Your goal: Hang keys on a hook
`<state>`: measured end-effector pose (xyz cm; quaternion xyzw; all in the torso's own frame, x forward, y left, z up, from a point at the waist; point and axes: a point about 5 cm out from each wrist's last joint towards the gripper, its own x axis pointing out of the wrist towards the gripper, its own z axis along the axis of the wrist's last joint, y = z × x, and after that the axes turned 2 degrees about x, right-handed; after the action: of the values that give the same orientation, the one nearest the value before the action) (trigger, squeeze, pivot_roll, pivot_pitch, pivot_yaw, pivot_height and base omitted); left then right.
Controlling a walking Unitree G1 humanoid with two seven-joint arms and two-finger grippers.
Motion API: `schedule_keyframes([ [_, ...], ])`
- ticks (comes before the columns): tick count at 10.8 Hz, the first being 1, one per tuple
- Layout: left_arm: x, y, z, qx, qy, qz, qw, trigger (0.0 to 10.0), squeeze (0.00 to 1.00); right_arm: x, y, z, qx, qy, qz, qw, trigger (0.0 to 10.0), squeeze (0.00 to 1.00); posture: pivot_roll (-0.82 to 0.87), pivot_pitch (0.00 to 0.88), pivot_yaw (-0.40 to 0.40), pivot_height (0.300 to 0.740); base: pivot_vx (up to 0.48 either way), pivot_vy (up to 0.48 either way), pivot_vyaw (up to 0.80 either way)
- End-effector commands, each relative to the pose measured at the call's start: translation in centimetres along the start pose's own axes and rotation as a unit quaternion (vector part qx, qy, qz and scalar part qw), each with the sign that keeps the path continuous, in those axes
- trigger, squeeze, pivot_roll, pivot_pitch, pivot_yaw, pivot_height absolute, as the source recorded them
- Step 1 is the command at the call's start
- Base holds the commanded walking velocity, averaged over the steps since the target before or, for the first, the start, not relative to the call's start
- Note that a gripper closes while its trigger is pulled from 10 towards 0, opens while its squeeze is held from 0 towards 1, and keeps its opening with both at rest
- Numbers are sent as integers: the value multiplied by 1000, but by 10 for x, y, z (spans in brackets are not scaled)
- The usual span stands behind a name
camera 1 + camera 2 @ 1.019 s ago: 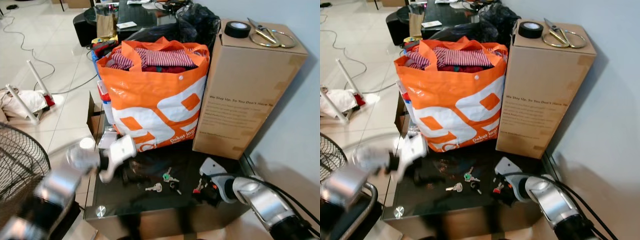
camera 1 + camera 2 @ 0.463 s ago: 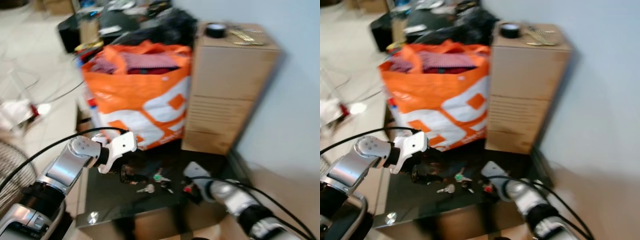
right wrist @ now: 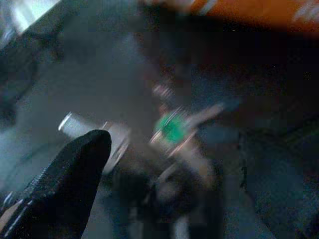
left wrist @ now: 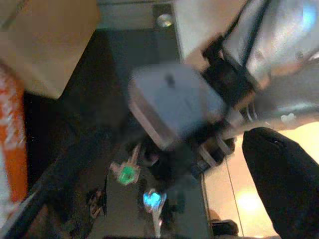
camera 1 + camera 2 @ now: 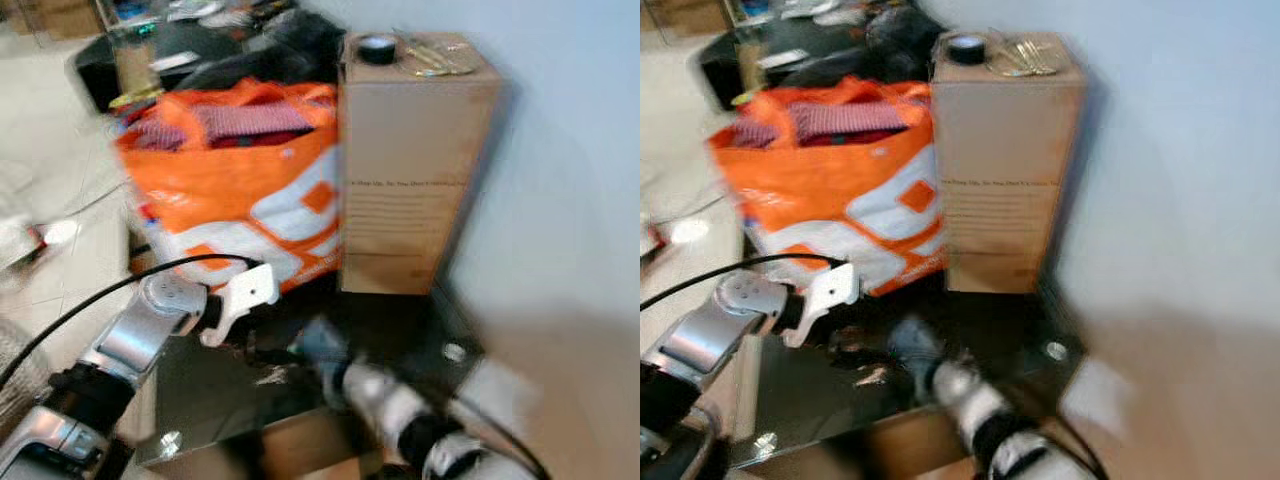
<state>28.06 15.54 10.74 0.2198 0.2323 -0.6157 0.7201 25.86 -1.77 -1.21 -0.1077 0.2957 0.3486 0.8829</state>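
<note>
The task has barely begun: the keys (image 3: 172, 130) lie on the dark worktop (image 5: 215, 390), the left gripper wide above them, the right gripper impossible to judge.

Both eye views are bright but soft all over, with motion blur. The right arm (image 5: 400, 420) is the most smeared part, almost a pale streak. The cardboard box (image 5: 415, 160) and the orange bag (image 5: 230, 190) keep their shapes, but their edges are doubled and the print cannot be read. The light wall behind the box is evenly lit, and a soft grey shadow lies on it beside the box. The dark glass table (image 5: 210, 385) shows small bright glints.

The left wrist view is dim, with warm glare beside the black finger (image 4: 284, 184). The right wrist view is darker and blurred; beyond the finger (image 3: 60, 184) a green key cap (image 3: 172, 130) glows, out of focus.
</note>
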Motion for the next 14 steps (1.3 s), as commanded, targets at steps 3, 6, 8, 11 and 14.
schedule_keyframes([
  [3, -4, 2, 2, 8, 2, 7, 1000, 10000, 0, 8, 22, 24, 12, -40, 19, 999, 10000, 0, -172, 0, 66, 740, 0, 0, 0],
  [6, -6, -1, 2, 14, -4, 15, 1000, 10000, 0, -147, -156, 23, -82, -74, -29, 994, 10000, 0, -164, 0, 59, 740, 0, 0, 0],
  [8, -5, -2, 3, 18, -6, 16, 1000, 10000, 0, -146, -151, 43, -34, -118, -40, 992, 10000, 0, -161, 0, 57, 740, 0, 0, 0],
  [11, -7, -2, 5, 18, -17, 30, 999, 10000, 0, -154, -128, 23, -62, -42, 4, 997, 10000, 0, -161, 0, 64, 740, 0, 0, 0],
  [14, -6, -3, 3, 14, -12, 12, 1000, 10000, 0, -149, -112, 8, -61, 22, 33, 997, 10000, 0, -160, 0, 68, 740, 0, 0, 0],
])
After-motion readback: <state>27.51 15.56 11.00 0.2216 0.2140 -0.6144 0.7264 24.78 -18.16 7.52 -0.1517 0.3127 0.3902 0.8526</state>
